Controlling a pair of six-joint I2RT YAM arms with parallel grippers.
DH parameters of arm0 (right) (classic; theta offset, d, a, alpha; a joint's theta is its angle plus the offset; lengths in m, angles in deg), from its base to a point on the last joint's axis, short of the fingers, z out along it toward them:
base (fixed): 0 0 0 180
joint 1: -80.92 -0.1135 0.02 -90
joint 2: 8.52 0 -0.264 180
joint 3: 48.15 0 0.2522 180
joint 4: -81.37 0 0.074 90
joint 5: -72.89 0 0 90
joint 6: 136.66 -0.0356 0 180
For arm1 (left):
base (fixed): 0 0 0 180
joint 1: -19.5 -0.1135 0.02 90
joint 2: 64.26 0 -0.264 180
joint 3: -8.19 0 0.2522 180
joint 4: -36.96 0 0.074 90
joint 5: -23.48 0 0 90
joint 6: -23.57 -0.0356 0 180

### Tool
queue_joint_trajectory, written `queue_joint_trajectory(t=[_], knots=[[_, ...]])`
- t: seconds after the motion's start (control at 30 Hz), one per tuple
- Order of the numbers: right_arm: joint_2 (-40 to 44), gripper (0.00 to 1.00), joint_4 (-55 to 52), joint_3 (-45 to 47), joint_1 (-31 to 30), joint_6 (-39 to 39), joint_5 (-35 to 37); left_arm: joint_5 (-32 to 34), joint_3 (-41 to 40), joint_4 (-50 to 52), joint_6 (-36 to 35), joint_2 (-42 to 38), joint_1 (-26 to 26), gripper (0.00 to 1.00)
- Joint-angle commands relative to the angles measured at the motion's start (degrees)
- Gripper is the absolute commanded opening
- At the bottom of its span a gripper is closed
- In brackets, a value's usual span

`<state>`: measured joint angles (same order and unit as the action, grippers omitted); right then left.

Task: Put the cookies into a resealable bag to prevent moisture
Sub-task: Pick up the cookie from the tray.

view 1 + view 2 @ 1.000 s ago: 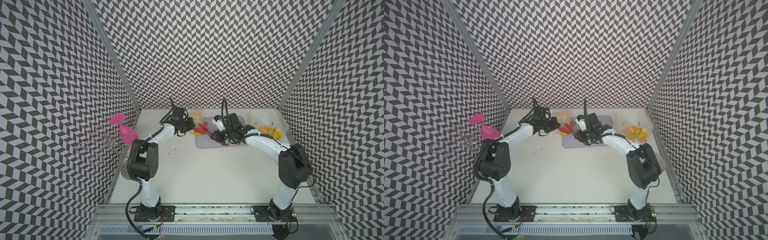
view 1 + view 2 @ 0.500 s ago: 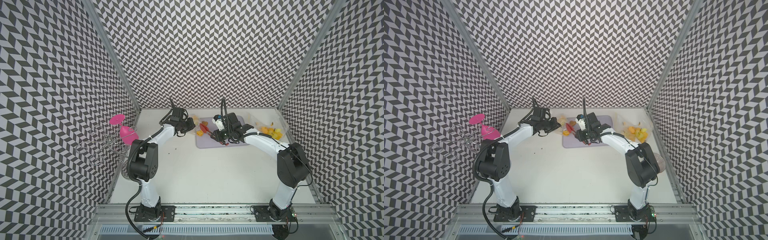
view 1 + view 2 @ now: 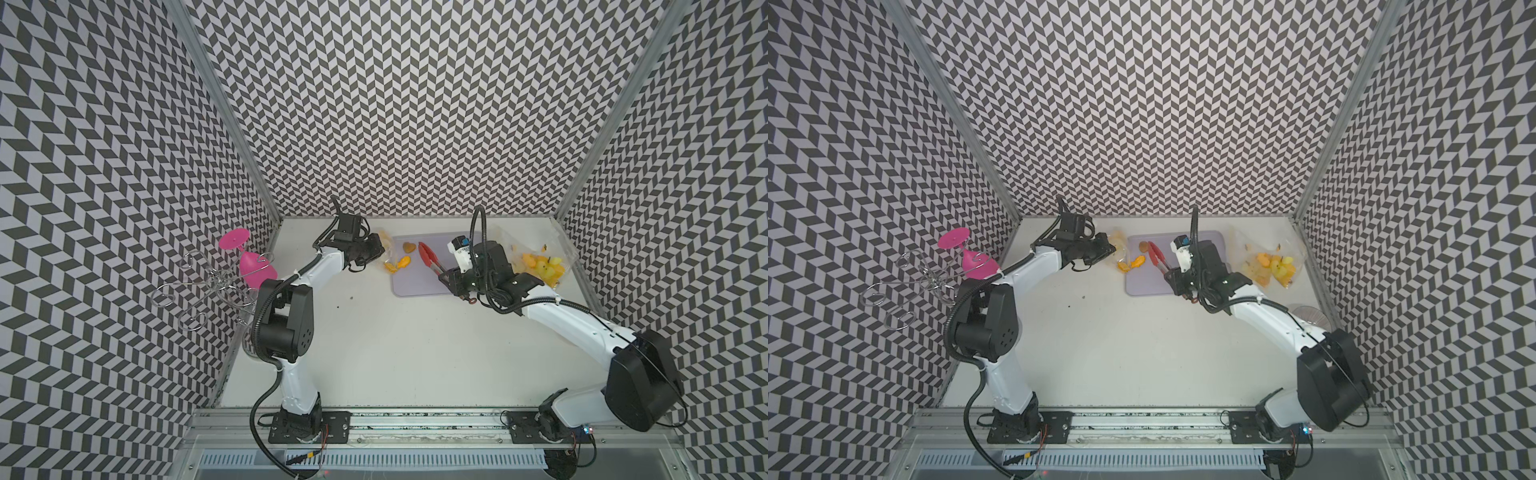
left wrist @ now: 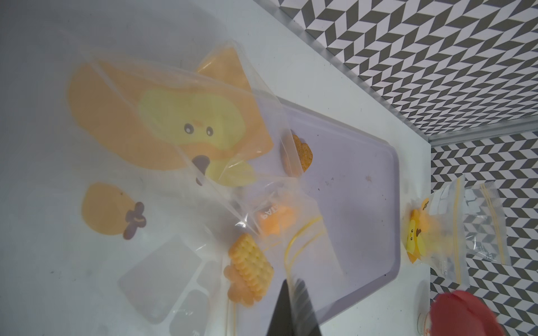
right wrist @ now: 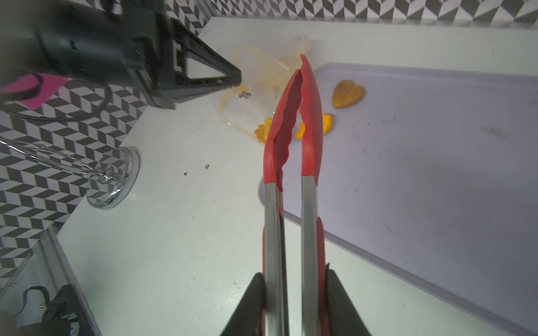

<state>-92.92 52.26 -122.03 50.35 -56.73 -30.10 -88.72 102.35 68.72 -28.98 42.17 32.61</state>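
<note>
Red tongs point(image 3: 428, 257) sit clamped in the right gripper point(image 3: 451, 279) over the purple tray point(image 3: 415, 289) in both top views, a heart cookie point(image 3: 409, 248) lying on the tray and the left gripper point(image 3: 379, 253) meeting a clear bag point(image 3: 386, 249) beside it. From the left wrist, pressed-together fingers point(image 4: 283, 308) pinch the bag's edge, a waffle cookie point(image 4: 251, 263) inside and an orange cookie point(image 4: 275, 219) at its mouth. From the right wrist, the tongs' heads nearly meet in front of that orange cookie.
</note>
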Motion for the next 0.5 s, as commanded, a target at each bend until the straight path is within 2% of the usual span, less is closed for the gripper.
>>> queue_joint_trajectory(t=[0.0, 0.3, 0.47], knots=[[-4.9, 0.32, -0.1, -4.1, 0.0, 0.4, -0.1, -0.4, 0.3, -0.8, 1.5, -3.4, -0.7, 0.0], [-14.4, 0.35, 0.4, -8.5, 0.0, -0.5, -3.2, -1.5, -0.6, -2.1, 3.3, -3.4, -0.7, 0.0], [-16.5, 0.38, 0.9, -8.7, -0.1, -0.7, -3.7, -2.4, -0.9, -3.6, 5.8, -3.7, -0.8, 0.0]])
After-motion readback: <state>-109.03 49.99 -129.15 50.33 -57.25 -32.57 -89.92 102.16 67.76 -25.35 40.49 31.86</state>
